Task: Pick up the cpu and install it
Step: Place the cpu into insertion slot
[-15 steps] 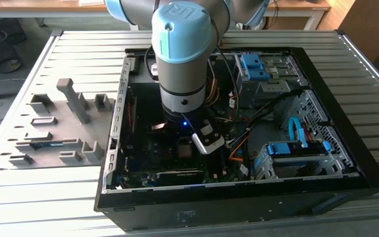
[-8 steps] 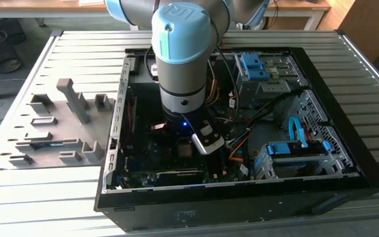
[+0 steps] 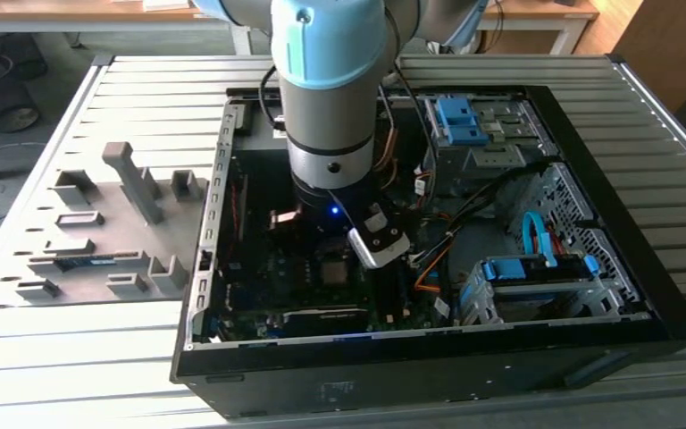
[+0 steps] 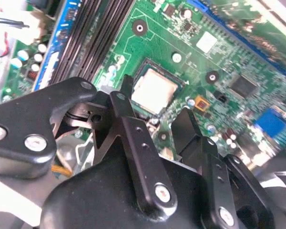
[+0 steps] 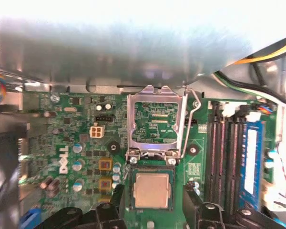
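Note:
The cpu [image 5: 152, 190], a small square chip with a pale silvery top, lies flat in its socket on the green motherboard [image 5: 76, 124]; it also shows in the second wrist view [image 4: 154, 90] and in the exterior view [image 3: 335, 269]. My gripper [image 5: 154, 196] hangs just above it, open, with one black fingertip [image 5: 117, 193] on each side of the chip and a gap to its edges. In the second wrist view the gripper [image 4: 155, 102] straddles the chip the same way and holds nothing. The socket's metal load plate [image 5: 155, 121] stands raised behind the chip.
The arm [image 3: 331, 107] reaches down into an open computer case [image 3: 606, 295]. Black memory slots and a blue memory stick [image 5: 252, 162] run beside the socket. Cables and blue drive cages [image 3: 534, 277] fill the exterior view's right. A grey fixture plate [image 3: 104, 232] lies at the exterior view's left.

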`<state>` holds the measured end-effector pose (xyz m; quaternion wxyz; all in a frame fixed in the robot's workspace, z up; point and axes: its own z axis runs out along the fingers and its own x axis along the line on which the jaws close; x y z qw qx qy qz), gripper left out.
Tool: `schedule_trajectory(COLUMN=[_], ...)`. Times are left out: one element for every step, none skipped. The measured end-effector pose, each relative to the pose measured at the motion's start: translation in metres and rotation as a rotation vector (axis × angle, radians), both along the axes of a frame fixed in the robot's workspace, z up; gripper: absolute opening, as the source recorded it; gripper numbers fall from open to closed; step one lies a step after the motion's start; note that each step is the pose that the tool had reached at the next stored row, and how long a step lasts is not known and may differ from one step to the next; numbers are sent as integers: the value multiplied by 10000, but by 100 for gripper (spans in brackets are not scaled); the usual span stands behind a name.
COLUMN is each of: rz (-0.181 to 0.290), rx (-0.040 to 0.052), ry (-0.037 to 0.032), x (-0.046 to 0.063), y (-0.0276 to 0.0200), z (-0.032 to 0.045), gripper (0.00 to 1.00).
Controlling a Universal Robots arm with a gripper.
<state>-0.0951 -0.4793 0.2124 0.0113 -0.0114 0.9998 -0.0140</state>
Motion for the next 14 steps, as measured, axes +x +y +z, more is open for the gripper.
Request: schedule_trajectory(rz=[0, 0, 0, 2, 2, 3, 4, 7, 14, 21, 27, 33, 39, 44], rx=[-1, -1, -2, 3, 2, 1, 1, 2, 6, 10, 10, 8, 9, 10], ry=[0, 0, 0, -1, -1, 3, 9, 15, 22, 31, 50, 87, 132, 176], x=[0, 0, 0, 1, 1, 1, 0, 1, 6, 14, 29, 52, 82, 114], y=[0, 0, 2, 4, 5, 5, 5, 6, 6, 6, 7, 7, 7, 7], z=[45, 77, 89, 89, 89, 89, 89, 88, 87, 86, 85, 85, 84, 82], gripper=[60, 60, 60, 60, 60, 58, 58, 51, 45, 40, 40, 34, 28, 28])
